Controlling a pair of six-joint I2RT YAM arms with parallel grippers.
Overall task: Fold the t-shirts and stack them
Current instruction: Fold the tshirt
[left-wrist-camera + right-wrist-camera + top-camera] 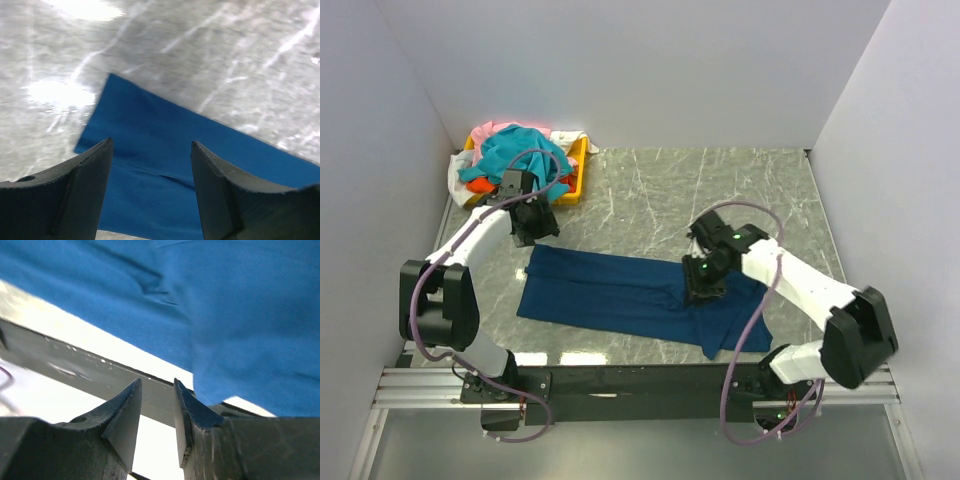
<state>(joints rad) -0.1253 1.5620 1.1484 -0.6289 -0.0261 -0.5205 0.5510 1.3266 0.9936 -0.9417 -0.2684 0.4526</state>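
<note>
A navy blue t-shirt (620, 296) lies folded into a long band across the marble table (650, 200), its right end hanging toward the near edge. My left gripper (532, 228) hovers over the shirt's far left corner, open, with blue cloth (165, 170) below the gap and nothing between its fingers. My right gripper (704, 284) is above the shirt's right part, open a little, and empty; blue cloth (235, 315) fills that wrist view beyond the tips. More t-shirts, teal (520, 155), orange and pink, are heaped in the yellow tray (576, 172) at the far left.
White walls close in the table on the left, back and right. The black rail (640, 382) carrying the arm bases runs along the near edge. Bare marble stretches behind and to the right of the navy shirt.
</note>
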